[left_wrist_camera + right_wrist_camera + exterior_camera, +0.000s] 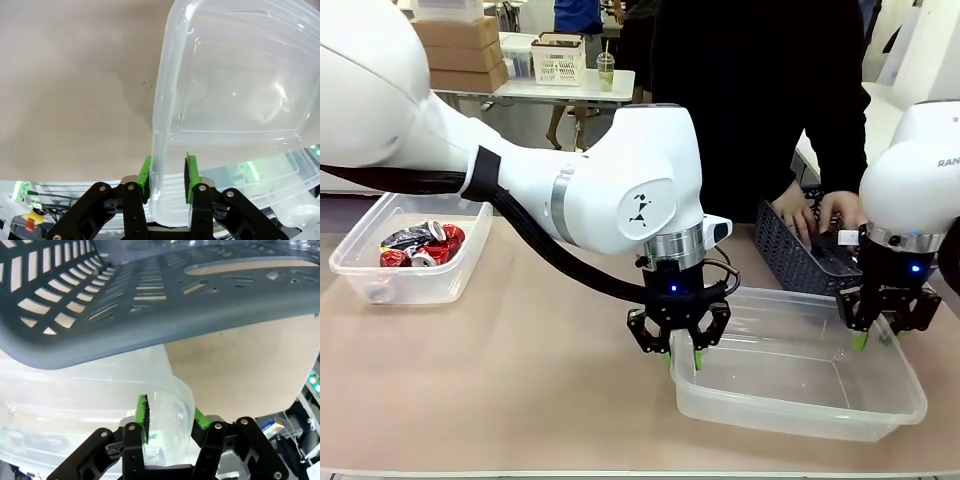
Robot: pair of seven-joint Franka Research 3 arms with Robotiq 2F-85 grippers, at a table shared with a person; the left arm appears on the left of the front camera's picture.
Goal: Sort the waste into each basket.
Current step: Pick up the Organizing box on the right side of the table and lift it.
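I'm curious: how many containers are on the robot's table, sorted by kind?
Clear plastic tubs: 2
Dark lattice basket: 1
Total: 3

Left arm (pixel 620 190) gleams white, black cable (pixel 520 215) looping beneath, blue wrist light (pixel 672 288); left gripper (pixel 682 360) black, pads (pixel 146 172) green.
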